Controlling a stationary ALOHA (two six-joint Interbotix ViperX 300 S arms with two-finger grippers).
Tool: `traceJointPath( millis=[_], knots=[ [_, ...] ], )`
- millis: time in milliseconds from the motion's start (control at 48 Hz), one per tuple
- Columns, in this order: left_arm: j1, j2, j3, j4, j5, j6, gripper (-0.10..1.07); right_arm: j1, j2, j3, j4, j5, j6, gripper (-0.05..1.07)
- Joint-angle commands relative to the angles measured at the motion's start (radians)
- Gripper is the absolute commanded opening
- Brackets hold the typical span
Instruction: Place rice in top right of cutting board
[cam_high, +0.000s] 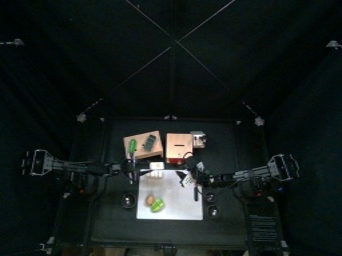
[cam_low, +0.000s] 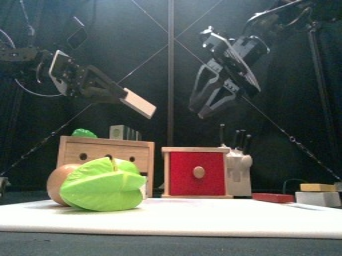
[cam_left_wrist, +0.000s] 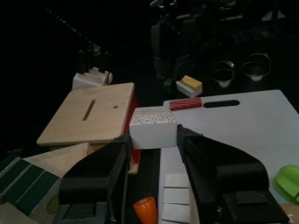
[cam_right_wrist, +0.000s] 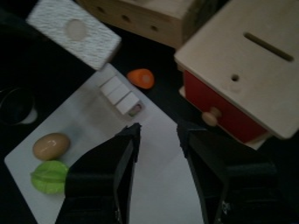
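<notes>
The rice (cam_left_wrist: 152, 129) is a pale block with a speckled top. My left gripper (cam_left_wrist: 153, 137) is shut on it and holds it in the air; in the front view it hangs up at the left (cam_low: 139, 103). Below lies the pale cutting board (cam_left_wrist: 251, 122), which is seen in the top view in the table's front middle (cam_high: 181, 205). My right gripper (cam_right_wrist: 158, 131) hovers open over the board (cam_right_wrist: 105, 144) with nothing between its jaws, and it hangs high at the right (cam_low: 214, 100) in the front view.
A green leafy piece (cam_low: 104, 185) and a brown egg-shaped piece (cam_low: 58, 185) lie on the board's front left. Behind stand a tan box (cam_low: 104, 155), a red box (cam_low: 198, 170) and a white block (cam_low: 241, 172). An orange piece (cam_right_wrist: 142, 79) lies off the board.
</notes>
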Motion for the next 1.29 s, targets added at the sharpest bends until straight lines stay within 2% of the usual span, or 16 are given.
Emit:
traceJointPath(
  millis=[0, 125, 521, 688, 875, 1146, 1271],
  knots=[
    [-0.011, 0.014, -0.038, 0.005, -0.008, 0.003, 0.59, 0.000, -0.028, -0.034, -0.012, -0.002, -0.006, 0.78],
    [-0.025, 0.038, -0.066, 0.017, -0.008, 0.003, 0.59, -0.002, -0.026, -0.043, -0.040, -0.002, -0.008, 0.78],
    [-0.038, 0.049, -0.078, 0.035, -0.008, 0.005, 0.59, -0.005, -0.028, -0.049, -0.104, -0.009, -0.011, 0.78],
    [-0.067, 0.066, -0.078, 0.121, -0.006, 0.003, 0.59, 0.003, -0.011, -0.046, -0.166, -0.015, -0.012, 0.78],
    [-0.069, 0.064, -0.057, 0.187, -0.005, -0.003, 0.59, 0.032, -0.006, -0.046, -0.195, -0.032, -0.015, 0.78],
    [-0.072, 0.058, -0.041, 0.190, -0.005, -0.002, 0.59, 0.072, 0.046, -0.054, -0.238, -0.057, -0.034, 0.79],
    [-0.072, 0.058, -0.041, 0.190, -0.005, -0.002, 0.59, 0.072, 0.075, -0.071, -0.265, -0.064, -0.034, 0.86]
  ],
)
